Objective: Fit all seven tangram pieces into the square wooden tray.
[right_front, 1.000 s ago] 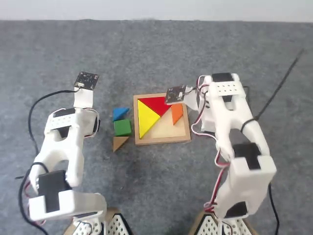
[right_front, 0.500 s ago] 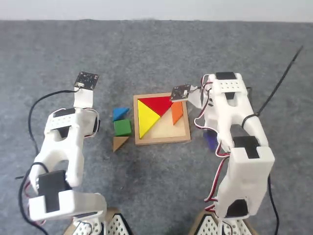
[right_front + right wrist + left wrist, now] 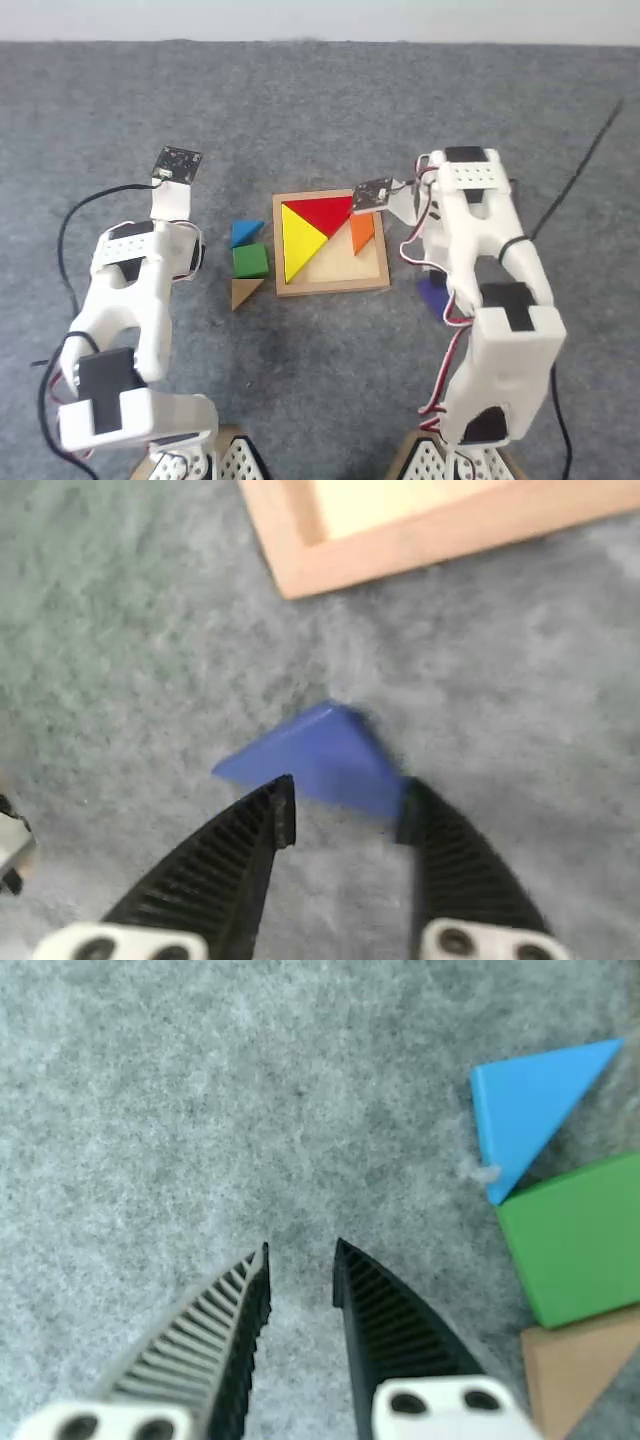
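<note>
Looking across the table from the left side: the left gripper (image 3: pixel 300 1250) hangs just over the grey carpet (image 3: pixel 320 110) with its jaws only a small way apart and nothing between them. Not touching any piece.

Just beside it are three loose pieces in a little column: a light blue triangle (image 3: pixel 530 1110), a green square (image 3: pixel 580 1240) touching it, then a tan triangle (image 3: pixel 570 1365) right against the green one. From the high view that column sits just off the left edge of the wooden tray (image 3: pixel 330 287).

Inside the tray there's a big yellow triangle (image 3: pixel 300 245) on the left, a red triangle (image 3: pixel 320 212) along the far edge, and an orange piece (image 3: pixel 362 232) on the right side. The near corner of the tray floor is bare wood.

Over on the right, a dark blue triangle (image 3: pixel 320 755) lies flat on the carpet, near the tray's corner but outside it. The right gripper (image 3: pixel 346 788) is down over it with jaws about half open, one tip at each side of the piece. Whether they're actually pressing on it, I can't tell.
</note>
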{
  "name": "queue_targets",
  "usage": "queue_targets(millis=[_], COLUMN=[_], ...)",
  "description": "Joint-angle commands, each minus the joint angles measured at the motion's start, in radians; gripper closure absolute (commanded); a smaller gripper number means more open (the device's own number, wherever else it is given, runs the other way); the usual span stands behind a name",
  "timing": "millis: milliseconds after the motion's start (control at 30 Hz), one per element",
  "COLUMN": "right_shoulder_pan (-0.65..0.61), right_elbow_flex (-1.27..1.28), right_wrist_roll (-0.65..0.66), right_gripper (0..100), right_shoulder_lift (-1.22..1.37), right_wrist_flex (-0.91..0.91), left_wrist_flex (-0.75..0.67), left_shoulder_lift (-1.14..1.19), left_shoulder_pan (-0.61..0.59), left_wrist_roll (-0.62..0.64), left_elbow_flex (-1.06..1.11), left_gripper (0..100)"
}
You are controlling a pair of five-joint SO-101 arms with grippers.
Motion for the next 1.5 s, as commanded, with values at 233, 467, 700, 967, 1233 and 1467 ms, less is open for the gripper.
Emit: queue_targets(millis=[233, 467, 700, 967, 1233, 1467], right_shoulder_pan=[0.058, 0.099, 0.102, 0.119, -0.019, -0.051], right_elbow_flex=[-0.023, -0.021, 0.068, 0.368, 0.666, 0.692], right_wrist_roll=[0.114, 0.058, -0.175, -0.222, -0.296, -0.318], right_gripper=[76.8, 78.7, 94.1, 84.7, 83.3, 82.7], right_shoulder_lift=[0.136, 0.124, 0.111, -0.108, -0.357, -0.456], right_wrist_flex=[0.022, 0.048, 0.033, -0.153, -0.38, -0.375], left_wrist_flex=[-0.012, -0.012, -0.012, -0.012, -0.012, -0.012], left_shoulder_lift=[-0.054, -0.054, -0.054, -0.054, -0.054, -0.054], left_shoulder_pan=[-0.003, -0.003, -0.003, -0.003, -0.003, -0.003], left_wrist_roll=[0.0, 0.0, 0.0, 0.0, 0.0, 0.0], left_elbow_flex=[-0.005, -0.005, -0.005, -0.005, -0.005, -0.005], left_gripper=[90, 90, 90, 90, 90, 90])
